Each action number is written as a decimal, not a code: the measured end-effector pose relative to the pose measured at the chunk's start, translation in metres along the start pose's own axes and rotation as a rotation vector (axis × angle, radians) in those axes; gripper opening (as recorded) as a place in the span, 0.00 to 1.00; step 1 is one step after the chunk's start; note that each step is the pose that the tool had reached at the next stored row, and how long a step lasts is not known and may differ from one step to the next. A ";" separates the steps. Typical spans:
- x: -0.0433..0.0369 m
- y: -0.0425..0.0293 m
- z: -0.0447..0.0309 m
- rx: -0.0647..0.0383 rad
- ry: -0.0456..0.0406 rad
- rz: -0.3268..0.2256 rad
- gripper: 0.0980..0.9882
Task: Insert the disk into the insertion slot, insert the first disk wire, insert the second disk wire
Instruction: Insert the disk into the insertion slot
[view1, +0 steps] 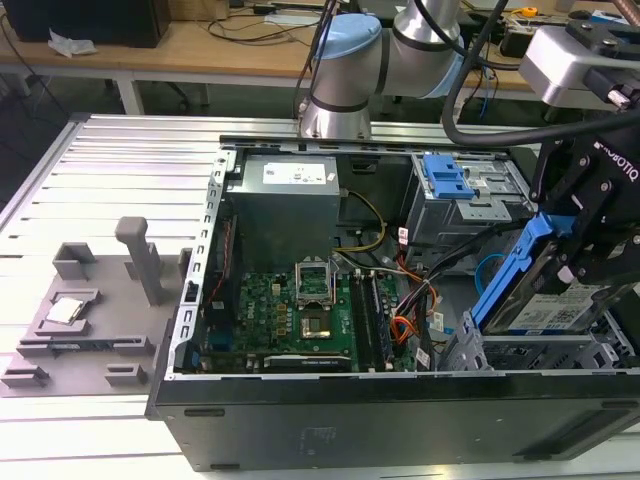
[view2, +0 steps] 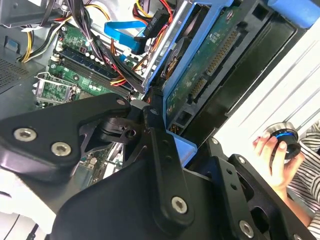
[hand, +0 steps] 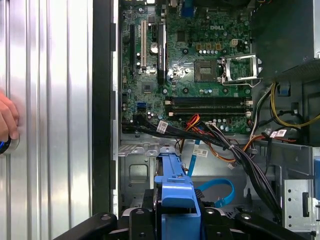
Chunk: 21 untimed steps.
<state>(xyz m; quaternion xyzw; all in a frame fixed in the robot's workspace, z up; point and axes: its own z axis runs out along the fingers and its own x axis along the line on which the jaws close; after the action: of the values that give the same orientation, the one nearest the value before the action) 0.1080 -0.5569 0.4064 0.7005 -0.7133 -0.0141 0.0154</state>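
Note:
My gripper (view1: 578, 262) is shut on the disk (view1: 548, 300), a flat drive in a bright blue carrier. I hold it tilted, one end high, just above the insertion slot (view1: 530, 352), the silver perforated cage at the case's front corner on the exterior view's right. The second wrist view shows the disk's green underside (view2: 210, 65) next to a black finger (view2: 159, 150). In the first wrist view the blue carrier (hand: 176, 186) sticks out over the cage floor (hand: 140, 170). The second disk wire (hand: 218, 192), a light-blue loop, lies loose beside it. I cannot tell which wire is the first disk wire.
The grey bay with a blue latch (view1: 452, 182) stands behind the cage. Orange, red and black wire bundles (hand: 220, 140) cross between the motherboard (view1: 300, 310) and the cage. A person's hand (view2: 278, 150) rests on a knob outside the case. A grey fixture (view1: 90, 300) stands on the exterior view's left.

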 end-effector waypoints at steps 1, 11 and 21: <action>0.0000 0.0000 0.0000 0.000 0.0002 0.000 0.31; 0.0000 0.0000 0.0004 0.000 0.0000 0.000 0.29; 0.0000 0.0000 0.0007 0.000 0.0000 0.000 0.01</action>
<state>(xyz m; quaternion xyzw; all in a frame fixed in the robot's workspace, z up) 0.1080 -0.5569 0.4057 0.7005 -0.7133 -0.0140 0.0154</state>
